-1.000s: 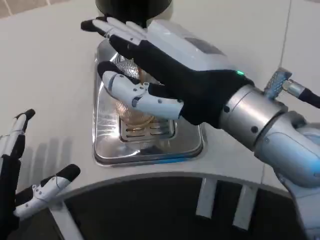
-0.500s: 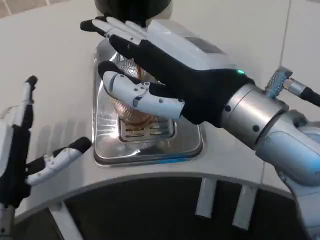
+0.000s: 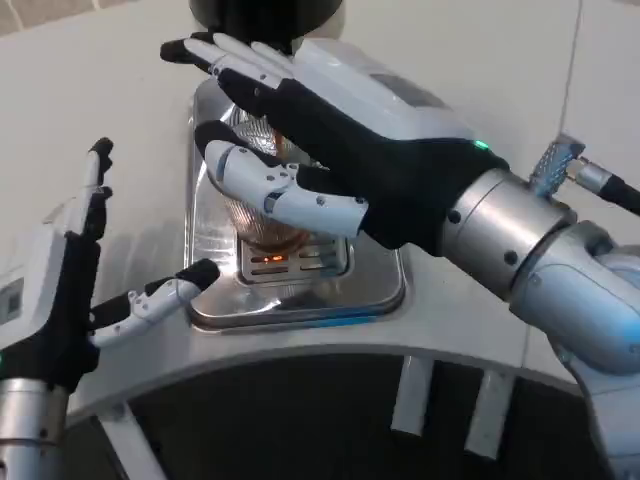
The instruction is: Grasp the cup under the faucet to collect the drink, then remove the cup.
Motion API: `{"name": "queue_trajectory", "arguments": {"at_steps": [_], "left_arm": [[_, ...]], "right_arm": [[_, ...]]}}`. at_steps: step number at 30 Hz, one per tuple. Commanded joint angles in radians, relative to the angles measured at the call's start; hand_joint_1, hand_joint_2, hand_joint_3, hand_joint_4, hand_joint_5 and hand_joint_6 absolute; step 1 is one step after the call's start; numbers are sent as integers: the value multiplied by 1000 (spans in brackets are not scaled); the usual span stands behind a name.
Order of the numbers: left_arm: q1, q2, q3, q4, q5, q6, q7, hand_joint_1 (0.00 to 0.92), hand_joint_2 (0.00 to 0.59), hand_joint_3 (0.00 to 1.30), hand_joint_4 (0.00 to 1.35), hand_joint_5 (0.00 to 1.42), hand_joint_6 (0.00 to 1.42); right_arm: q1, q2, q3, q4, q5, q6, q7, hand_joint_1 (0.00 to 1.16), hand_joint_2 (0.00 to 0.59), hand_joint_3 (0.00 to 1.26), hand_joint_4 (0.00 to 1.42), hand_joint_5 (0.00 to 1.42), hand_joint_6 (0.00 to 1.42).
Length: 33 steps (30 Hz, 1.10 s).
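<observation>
While the right hand (image 3: 330,150) stays open above the cup (image 3: 262,215) on the metal tray (image 3: 375,285) under the faucet (image 3: 265,15), the left hand (image 3: 70,290), fingers spread and holding nothing, has risen toward the tray, probably to help.

White table (image 3: 100,90) carries steel drip tray (image 3: 215,290).

Our single view: head camera, high on robot, looking steeply down and forward over near table (image 3: 90,90) edge. We sit close; right hand (image 3: 330,150) looms large across centre, forearm running off lower right. Left hand (image 3: 70,290) enters at lower left. Steel tray (image 3: 375,290) lies mid-frame, dark machine base (image 3: 265,15) cut by top edge. No second view to overlap.
</observation>
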Motion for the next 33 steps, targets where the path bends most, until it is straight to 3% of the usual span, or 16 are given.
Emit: {"name": "queue_trajectory", "arguments": {"at_steps": [1, 8, 18, 33], "left_arm": [[-17, -11, -19, 33, -14, 0, -13, 185, 32, 5, 0, 167, 164], [-71, -34, -29, 73, -42, 4, -26, 187, 33, 30, 0, 185, 168], [-121, -57, -63, 121, -47, 2, -34, 190, 36, 76, 0, 190, 183], [-143, -52, -89, 169, -55, -45, -39, 192, 37, 86, 0, 204, 184]], "right_arm": [[20, 5, 18, 14, 8, 11, 33, 0, 581, 64, 0, 0, 0], [18, 5, 14, 19, 12, 13, 40, 0, 586, 64, 0, 0, 0], [49, -13, -39, 56, 39, -41, 23, 0, 586, 64, 0, 0, 0], [138, 11, -114, 5, -1, -50, -84, 0, 586, 53, 0, 0, 0]]}}
